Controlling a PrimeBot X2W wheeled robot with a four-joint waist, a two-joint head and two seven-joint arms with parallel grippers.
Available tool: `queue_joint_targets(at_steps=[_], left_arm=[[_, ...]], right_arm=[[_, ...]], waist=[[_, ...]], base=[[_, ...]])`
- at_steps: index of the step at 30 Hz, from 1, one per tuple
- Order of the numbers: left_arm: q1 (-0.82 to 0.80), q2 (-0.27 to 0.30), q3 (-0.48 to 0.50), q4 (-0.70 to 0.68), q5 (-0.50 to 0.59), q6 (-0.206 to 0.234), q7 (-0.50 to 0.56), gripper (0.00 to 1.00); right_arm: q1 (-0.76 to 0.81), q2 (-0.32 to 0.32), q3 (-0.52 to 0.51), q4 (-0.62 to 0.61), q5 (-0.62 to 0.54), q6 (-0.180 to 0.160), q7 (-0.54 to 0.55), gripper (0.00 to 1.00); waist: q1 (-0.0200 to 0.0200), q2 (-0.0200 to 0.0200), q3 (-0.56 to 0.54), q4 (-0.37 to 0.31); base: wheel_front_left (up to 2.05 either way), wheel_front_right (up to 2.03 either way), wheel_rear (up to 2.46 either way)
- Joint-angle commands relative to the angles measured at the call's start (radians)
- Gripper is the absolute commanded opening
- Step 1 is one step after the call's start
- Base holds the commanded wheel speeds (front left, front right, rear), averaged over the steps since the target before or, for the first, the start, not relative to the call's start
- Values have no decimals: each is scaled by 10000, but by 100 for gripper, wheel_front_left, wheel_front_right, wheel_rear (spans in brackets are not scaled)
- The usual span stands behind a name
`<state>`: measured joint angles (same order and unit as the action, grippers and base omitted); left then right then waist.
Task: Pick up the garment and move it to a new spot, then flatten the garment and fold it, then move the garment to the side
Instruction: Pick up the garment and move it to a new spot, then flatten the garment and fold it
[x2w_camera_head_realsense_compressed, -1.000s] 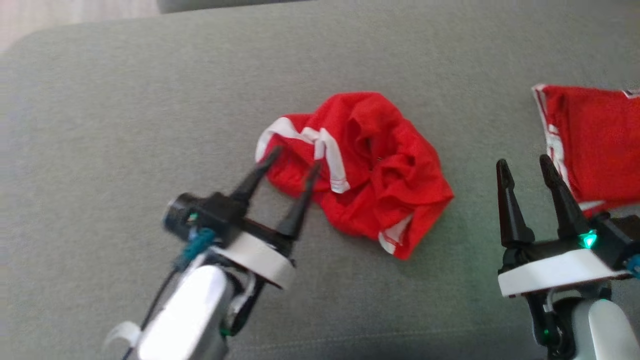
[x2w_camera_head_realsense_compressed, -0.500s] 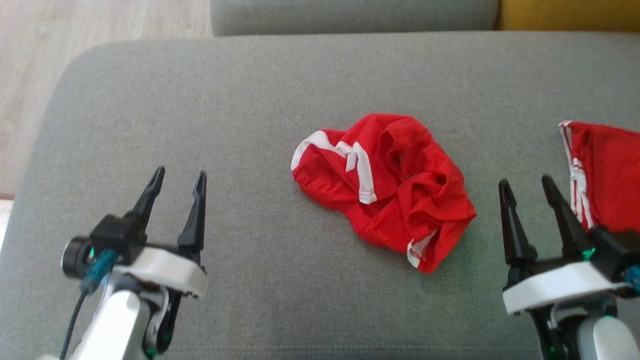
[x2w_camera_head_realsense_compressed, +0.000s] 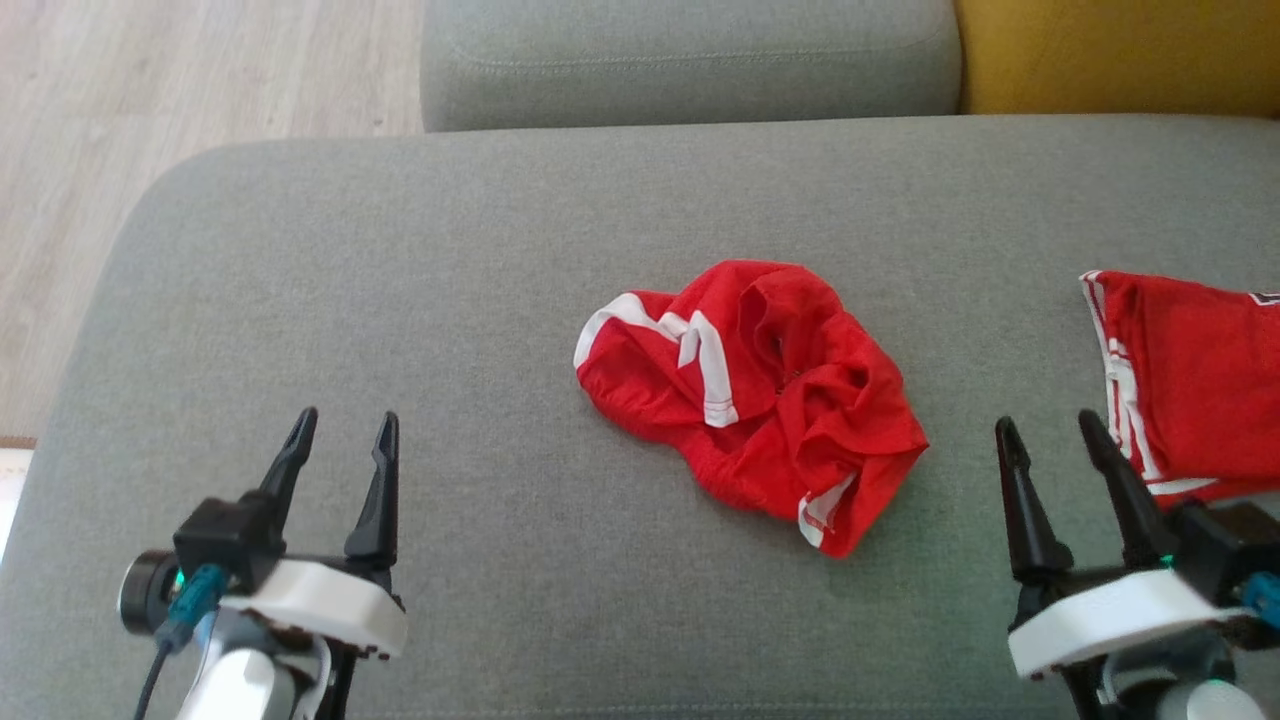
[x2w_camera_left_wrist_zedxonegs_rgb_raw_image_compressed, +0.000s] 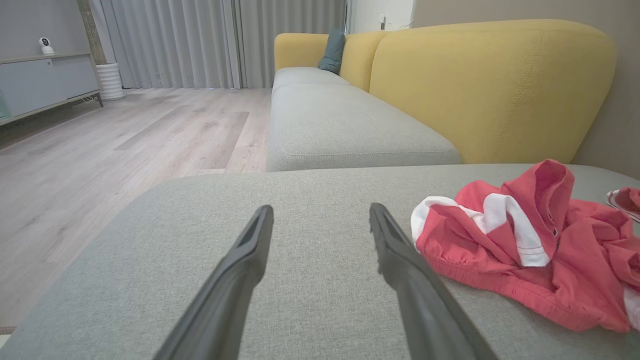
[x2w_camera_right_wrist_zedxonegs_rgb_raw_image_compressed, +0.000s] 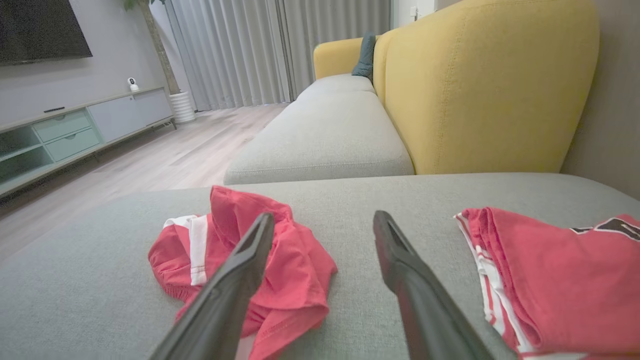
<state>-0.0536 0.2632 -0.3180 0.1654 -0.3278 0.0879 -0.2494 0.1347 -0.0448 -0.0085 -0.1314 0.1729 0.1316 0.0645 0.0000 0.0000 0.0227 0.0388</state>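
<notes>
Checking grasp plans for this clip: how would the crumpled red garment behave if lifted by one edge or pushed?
The crumpled red garment would likely hang limp, since it lies in soft folds. Its thin cloth suggests little weight. Pushed across the textured grey cushion, it would probably bunch rather than slide.

Crumpled red garment behind right claw

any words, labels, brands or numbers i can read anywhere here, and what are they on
No text can be read.
On the folded red garment, a dark print with pale edging: cut off by the frame, unreadable.
On the crumpled red garment: white trim, no lettering visible.
</notes>
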Motion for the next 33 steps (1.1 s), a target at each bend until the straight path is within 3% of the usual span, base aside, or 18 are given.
queue_joint_targets(at_steps=[1,33], left_arm=[[-290,228,391,-346,-51,24,-123,100],[-662,323,300,-544,66,113,-124,100]], right_arm=[[-224,-55,208,-393,-67,-9,54,100],[-420,-55,402,-432,-37,-9,347,100]], waist=[[0,0,-15,-9],[0,0,484,147]], base=[[0,0,0],[0,0,0]])
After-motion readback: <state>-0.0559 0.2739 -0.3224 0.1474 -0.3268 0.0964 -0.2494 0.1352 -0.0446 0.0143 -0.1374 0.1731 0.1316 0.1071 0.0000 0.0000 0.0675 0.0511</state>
